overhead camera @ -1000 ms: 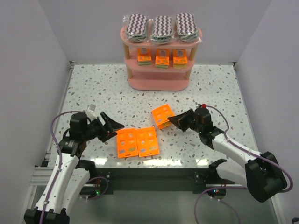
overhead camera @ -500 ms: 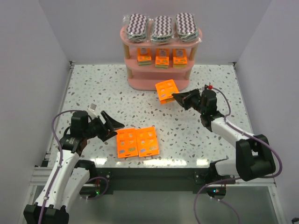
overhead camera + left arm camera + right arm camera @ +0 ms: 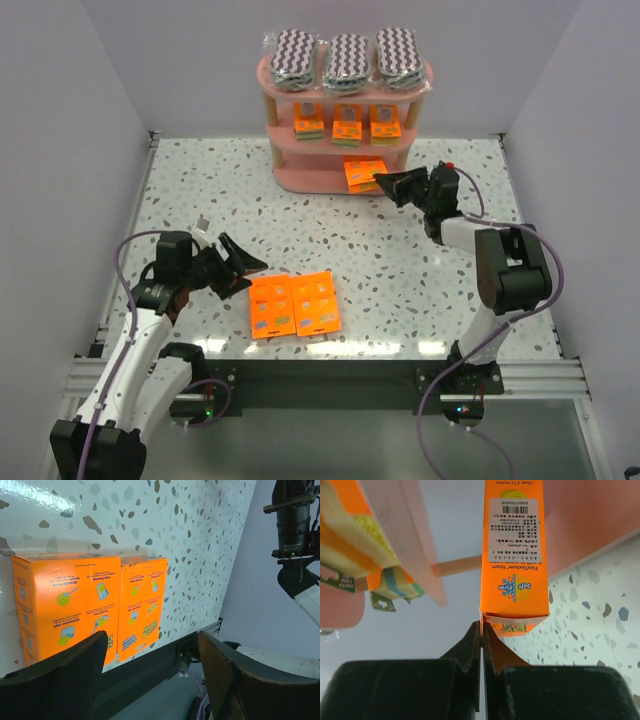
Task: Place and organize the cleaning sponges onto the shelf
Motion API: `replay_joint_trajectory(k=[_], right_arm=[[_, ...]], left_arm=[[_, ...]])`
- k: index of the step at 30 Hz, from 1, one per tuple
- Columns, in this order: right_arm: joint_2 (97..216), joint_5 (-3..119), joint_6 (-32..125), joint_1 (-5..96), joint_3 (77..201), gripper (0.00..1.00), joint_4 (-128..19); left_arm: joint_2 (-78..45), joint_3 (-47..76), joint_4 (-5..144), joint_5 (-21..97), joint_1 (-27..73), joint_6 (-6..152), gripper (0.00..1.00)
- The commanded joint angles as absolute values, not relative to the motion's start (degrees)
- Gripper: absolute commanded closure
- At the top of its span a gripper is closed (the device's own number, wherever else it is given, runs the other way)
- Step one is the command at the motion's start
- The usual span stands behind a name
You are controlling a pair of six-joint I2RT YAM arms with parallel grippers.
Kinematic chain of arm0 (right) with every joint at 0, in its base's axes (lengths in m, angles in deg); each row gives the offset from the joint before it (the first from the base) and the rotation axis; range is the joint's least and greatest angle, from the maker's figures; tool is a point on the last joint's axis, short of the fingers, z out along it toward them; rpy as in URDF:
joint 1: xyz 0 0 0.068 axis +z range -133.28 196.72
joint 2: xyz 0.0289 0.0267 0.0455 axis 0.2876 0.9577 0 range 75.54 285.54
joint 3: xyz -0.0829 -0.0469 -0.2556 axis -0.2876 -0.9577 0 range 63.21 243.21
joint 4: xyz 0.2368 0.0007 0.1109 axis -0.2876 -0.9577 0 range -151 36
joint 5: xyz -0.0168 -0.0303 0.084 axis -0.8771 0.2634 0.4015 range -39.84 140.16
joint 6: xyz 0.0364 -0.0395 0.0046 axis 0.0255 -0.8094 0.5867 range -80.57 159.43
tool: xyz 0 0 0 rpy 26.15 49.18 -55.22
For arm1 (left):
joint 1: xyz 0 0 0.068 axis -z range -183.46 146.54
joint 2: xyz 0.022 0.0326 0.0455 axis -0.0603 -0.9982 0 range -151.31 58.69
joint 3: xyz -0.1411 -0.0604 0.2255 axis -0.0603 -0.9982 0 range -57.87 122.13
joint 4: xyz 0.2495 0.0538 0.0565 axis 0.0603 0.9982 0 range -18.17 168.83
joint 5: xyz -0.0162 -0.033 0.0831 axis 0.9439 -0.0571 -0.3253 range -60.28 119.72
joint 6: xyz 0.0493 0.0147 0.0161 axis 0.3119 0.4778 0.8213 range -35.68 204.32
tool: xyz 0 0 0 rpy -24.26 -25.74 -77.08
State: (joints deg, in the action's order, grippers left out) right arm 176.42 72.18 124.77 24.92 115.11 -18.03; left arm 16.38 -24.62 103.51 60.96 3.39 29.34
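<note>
The pink shelf (image 3: 300, 180) stands at the back. Three zigzag sponge packs (image 3: 346, 56) lie on its top tier and three small orange packets (image 3: 347, 127) on the middle tier. My right gripper (image 3: 384, 183) is shut on the edge flap of a larger orange packet (image 3: 363, 172) and holds it at the right end of the bottom tier; in the right wrist view the jaws (image 3: 482, 630) pinch the packet (image 3: 515, 555) edge-on. Two more large orange packets (image 3: 293, 304) lie side by side on the table near the front. My left gripper (image 3: 247, 271) is open just left of them, with both packets (image 3: 65, 605) in its wrist view.
Grey walls close the table on the left, right and back. The shelf's wooden post (image 3: 457, 566) and middle board (image 3: 400, 535) lie close to the held packet. The table's front edge (image 3: 320, 350) is just in front of the two lying packets.
My right gripper has carried the orange packet from the middle of the table back to the shelf's bottom tier. The left arm has barely moved and stays open.
</note>
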Motion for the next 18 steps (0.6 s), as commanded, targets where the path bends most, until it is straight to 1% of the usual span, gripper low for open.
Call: replay_joint_trajectory(k=[1, 2, 7, 18], right_arm=[[181.15, 73.54, 125.56, 23.93, 119.71, 1.00, -12.26], [183.88, 73.89, 125.57, 23.49, 120.86, 1.00, -11.47], [189.87, 73.89, 126.09, 22.43, 123.24, 1.00, -10.32], [194.54, 70.64, 126.09, 21.11, 124.73, 1.00, -11.55]], left_arm=[[15.45, -21.84, 100.66, 61.01, 3.04, 30.36, 0.22], [15.27, -21.66, 100.40, 60.83, 3.04, 30.36, 0.22], [13.86, -21.31, 99.78, 60.39, 3.04, 29.92, 0.22], [9.82, -21.05, 95.30, 59.95, 3.04, 28.16, 0.22]])
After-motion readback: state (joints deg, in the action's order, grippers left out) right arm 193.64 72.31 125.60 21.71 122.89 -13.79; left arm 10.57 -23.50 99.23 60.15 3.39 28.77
